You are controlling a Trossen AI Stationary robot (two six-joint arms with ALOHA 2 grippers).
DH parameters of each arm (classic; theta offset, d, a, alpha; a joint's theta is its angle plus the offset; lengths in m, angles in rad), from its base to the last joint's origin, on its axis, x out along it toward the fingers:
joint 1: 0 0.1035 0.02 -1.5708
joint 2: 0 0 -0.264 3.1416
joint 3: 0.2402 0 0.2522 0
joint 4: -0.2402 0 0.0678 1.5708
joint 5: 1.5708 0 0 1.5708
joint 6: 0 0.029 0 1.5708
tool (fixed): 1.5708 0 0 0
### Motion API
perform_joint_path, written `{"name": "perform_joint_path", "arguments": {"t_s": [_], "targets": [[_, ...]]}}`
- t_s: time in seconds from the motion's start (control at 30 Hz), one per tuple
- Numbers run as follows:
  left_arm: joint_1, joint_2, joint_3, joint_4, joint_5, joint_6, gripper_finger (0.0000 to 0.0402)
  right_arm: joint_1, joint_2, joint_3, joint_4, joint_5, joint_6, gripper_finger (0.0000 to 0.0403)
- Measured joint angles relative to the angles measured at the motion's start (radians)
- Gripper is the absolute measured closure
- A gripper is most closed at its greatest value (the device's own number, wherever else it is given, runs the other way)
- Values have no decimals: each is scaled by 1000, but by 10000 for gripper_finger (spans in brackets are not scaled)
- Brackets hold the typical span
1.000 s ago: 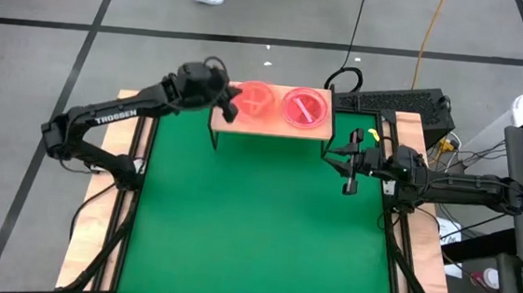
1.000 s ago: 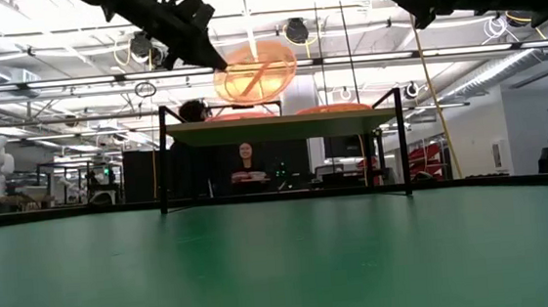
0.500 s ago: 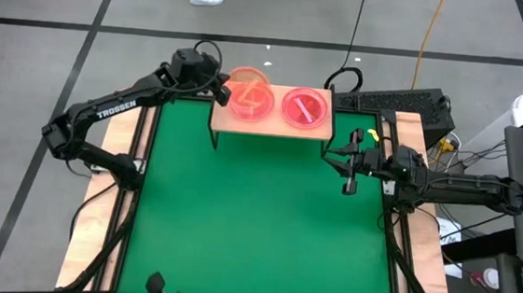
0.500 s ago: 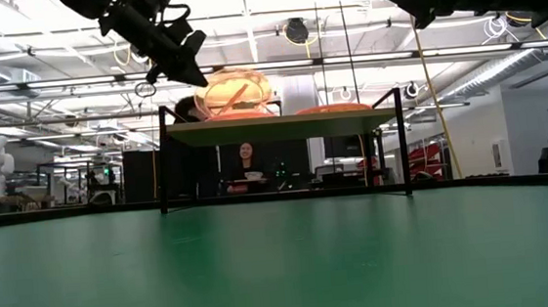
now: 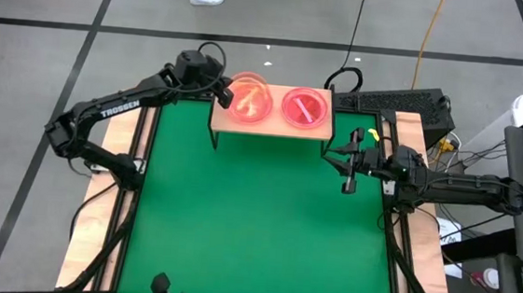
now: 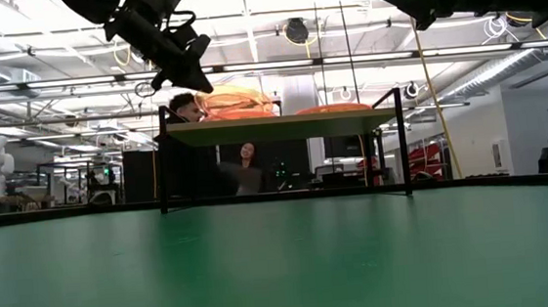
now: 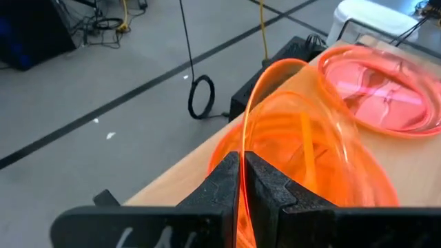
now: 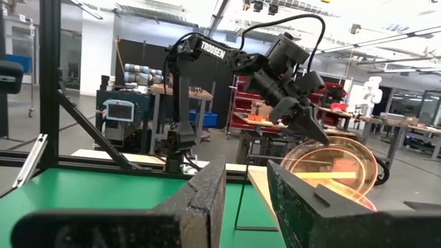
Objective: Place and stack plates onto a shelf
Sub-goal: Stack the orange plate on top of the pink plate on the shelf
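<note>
A light-wood shelf (image 5: 272,129) on black legs stands at the table's far edge. On its right half lies a pink plate (image 5: 305,108). An orange plate (image 5: 249,99) is over its left half, tilted, its raised side toward my left gripper (image 5: 225,91), which stands just off the shelf's far left corner. The left wrist view shows another orange plate (image 7: 224,155) lying flat under the tilted one. My right gripper (image 5: 342,164) hovers open and empty beside the shelf's right end. My left gripper has the tilted orange plate's rim (image 7: 242,165) between its two fingers, which stand only a thin gap apart. The fingers (image 8: 311,127) come slanting down from the table's far left. The plate (image 6: 236,102) slopes down from the fingers, its opposite side low over the shelf.
The green table top (image 5: 256,221) lies in front of the shelf. A black keyboard (image 5: 391,102) and cables sit beyond the far right corner. A small dark object (image 5: 164,290) shows at the near edge. People (image 6: 246,170) are in the room behind the shelf.
My left gripper has gone toward the table's far left corner and a little down. The orange plate, a second ago held high above the shelf and nearly on edge, has sunk and tipped flatter, and now sits low over the shelf's left half.
</note>
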Motion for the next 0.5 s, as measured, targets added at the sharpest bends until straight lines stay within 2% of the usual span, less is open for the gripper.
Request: {"name": "perform_joint_path", "arguments": {"t_s": [0.5], "targets": [[0,-2,0,3,0,14,375,0,0,0,0,0,0,312]]}}
